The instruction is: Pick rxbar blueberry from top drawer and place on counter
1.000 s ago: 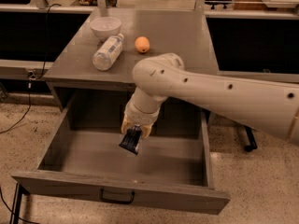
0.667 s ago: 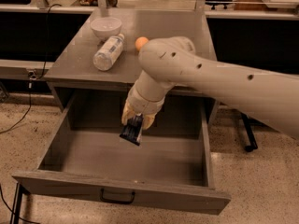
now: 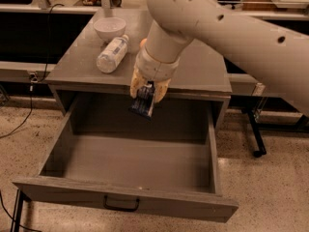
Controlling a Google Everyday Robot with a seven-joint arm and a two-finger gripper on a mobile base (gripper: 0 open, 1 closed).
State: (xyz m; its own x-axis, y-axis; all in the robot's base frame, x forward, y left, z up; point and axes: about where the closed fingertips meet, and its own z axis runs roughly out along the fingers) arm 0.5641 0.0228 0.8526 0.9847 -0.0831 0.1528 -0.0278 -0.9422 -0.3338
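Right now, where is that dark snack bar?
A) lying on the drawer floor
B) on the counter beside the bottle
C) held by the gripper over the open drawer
C: the gripper is shut on the rxbar blueberry, holding it in the air above the floor of the top drawer.

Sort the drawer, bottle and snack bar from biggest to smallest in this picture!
1. top drawer
2. bottle, lying on the counter
3. rxbar blueberry, partly hidden in the claw above the drawer
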